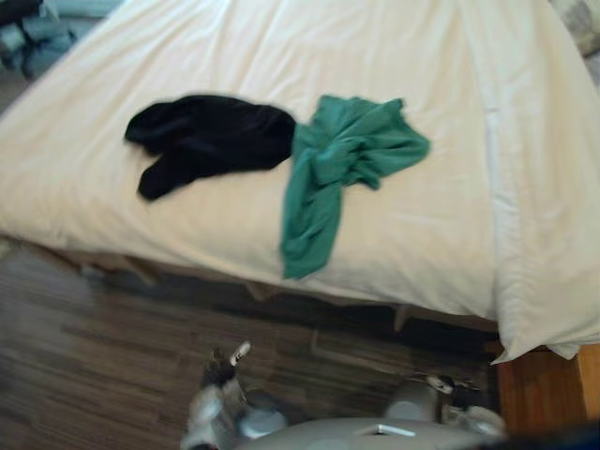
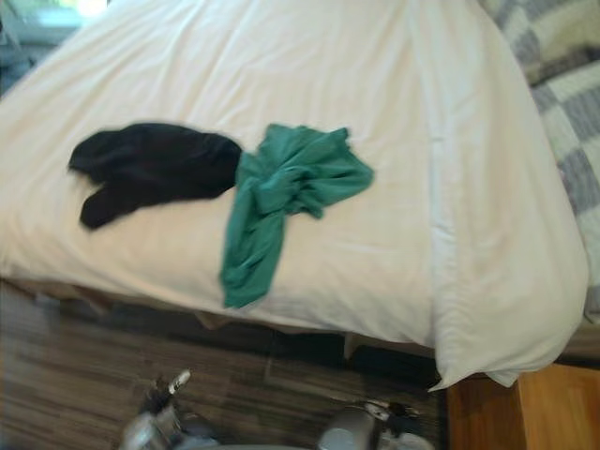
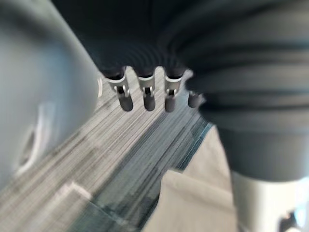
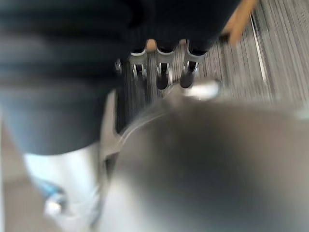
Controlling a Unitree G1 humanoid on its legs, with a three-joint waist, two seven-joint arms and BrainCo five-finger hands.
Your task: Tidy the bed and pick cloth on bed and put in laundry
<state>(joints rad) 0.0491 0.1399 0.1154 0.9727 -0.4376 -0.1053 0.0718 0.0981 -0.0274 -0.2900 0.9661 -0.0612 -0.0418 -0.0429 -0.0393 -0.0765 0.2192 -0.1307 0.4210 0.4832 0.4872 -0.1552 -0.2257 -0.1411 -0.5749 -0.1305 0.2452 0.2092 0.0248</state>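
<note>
Fingers on the left hand (image 3: pixel 147 95) and right hand (image 4: pixel 162 77) hung straight and apart, holding nothing, both low over the floor (image 1: pixel 94 356) just short of the bed (image 1: pixel 281 56). The green cloth (image 1: pixel 342 155) lay near the bed's front edge with its tail reaching toward that edge. The black cloth (image 1: pixel 211 141) touched it on the left (maybe overlapping a bit). My worry: a grab at one drags the other, or the tail slides off.

No readable text, apparently (bed (image 1: pixel 281 47) included) — none.
</note>
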